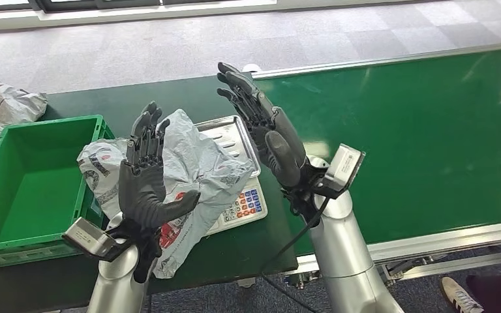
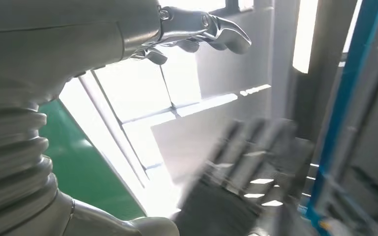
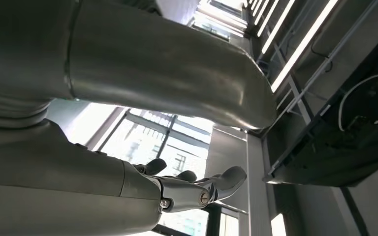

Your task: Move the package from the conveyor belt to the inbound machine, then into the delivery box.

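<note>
- The package (image 1: 189,173), a crumpled grey plastic mailer bag, carries red and black printing; the marks are too creased and small to read.
- It lies on the inbound machine (image 1: 235,140), a weighing scale with a steel pan and a keypad of blue, red and white keys; the key legends cannot be made out.
- The bag covers the near-left part of the pan and droops over the scale's left side onto the dark green counter (image 1: 248,251).
- The left hand (image 1: 145,176) is raised upright in front of the package, fingers straight and apart, thumb out to the side; it holds nothing.
- The right hand (image 1: 264,124) is raised above the scale's right side, fingers extended and spread, gripping nothing.
- A green plastic delivery box (image 1: 32,179) stands just left of the package.
- The green conveyor belt (image 1: 417,137) runs away to the right of the scale.
- More grey mailer bags (image 1: 10,104) lie beyond the box at the far left.
- A person's shoe (image 1: 458,295) shows on the floor at the lower right.
</note>
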`<state>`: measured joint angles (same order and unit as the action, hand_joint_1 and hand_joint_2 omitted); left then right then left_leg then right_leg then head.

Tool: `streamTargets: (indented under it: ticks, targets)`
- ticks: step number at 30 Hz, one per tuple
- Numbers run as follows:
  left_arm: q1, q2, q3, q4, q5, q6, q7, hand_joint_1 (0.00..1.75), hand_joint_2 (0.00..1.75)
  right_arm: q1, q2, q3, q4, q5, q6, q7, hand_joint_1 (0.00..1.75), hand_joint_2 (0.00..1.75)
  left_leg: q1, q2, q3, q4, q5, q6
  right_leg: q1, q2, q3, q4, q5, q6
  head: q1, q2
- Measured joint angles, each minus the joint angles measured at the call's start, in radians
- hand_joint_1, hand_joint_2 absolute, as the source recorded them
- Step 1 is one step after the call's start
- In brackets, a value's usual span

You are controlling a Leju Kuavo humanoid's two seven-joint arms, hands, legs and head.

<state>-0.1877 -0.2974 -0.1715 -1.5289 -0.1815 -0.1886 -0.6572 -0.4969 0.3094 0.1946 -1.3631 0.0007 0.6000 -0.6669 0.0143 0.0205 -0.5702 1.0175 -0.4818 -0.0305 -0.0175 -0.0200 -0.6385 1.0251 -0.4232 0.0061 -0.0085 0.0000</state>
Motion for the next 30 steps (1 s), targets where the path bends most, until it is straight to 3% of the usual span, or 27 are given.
streamTargets:
  ticks: [8,11,13,15,21,30]
  targets:
    - [0.003,0.001,0.019,0.013,-0.06,0.046,0.023,0.0,1.75,0.052,-0.004,0.0,-0.112,0.008,-0.013,-0.005,0.0,0.0,0.0,0.0,0.0,0.0,0.0,0.0,0.0,0.0,0.0,0.0,0.0,0.0,0.0,0.0]
    - [-0.013,0.01,0.02,0.042,-0.306,0.212,0.17,0.0,1.75,0.081,-0.004,-0.003,-0.167,-0.006,-0.02,-0.023,0.0,0.0,0.0,-0.001,0.0,0.0,0.0,0.0,0.0,-0.001,0.0,0.0,0.0,0.0,0.0,0.0]
    - [-0.047,0.027,0.02,0.101,-0.62,0.355,0.323,0.0,1.75,0.115,-0.004,-0.006,-0.241,-0.007,-0.027,-0.031,0.0,0.87,0.0,-0.002,0.0,0.0,0.0,0.0,0.0,-0.002,0.0,0.0,0.0,0.0,0.0,0.0]
    - [-0.092,0.044,0.02,0.179,-0.878,0.423,0.431,0.0,1.75,0.149,-0.004,-0.006,-0.323,0.015,-0.045,-0.033,0.0,1.75,0.0,-0.002,0.0,0.0,0.0,0.0,0.0,-0.002,0.0,0.0,0.0,0.0,0.0,0.0]
    - [-0.241,0.084,0.015,0.457,-1.165,0.423,0.588,0.0,1.75,0.203,-0.023,0.061,-0.51,0.118,-0.21,-0.033,0.0,1.75,0.0,0.001,0.0,0.0,0.0,0.0,0.0,0.0,0.0,0.0,0.0,0.0,0.0,0.0]
    - [-0.358,0.115,-0.024,0.731,-1.259,0.353,0.624,0.0,1.75,0.212,-0.065,0.132,-0.562,0.107,-0.274,-0.031,0.0,1.75,0.0,0.0,0.0,0.0,0.0,0.0,0.0,0.0,0.001,0.0,0.0,0.0,0.0,0.0]
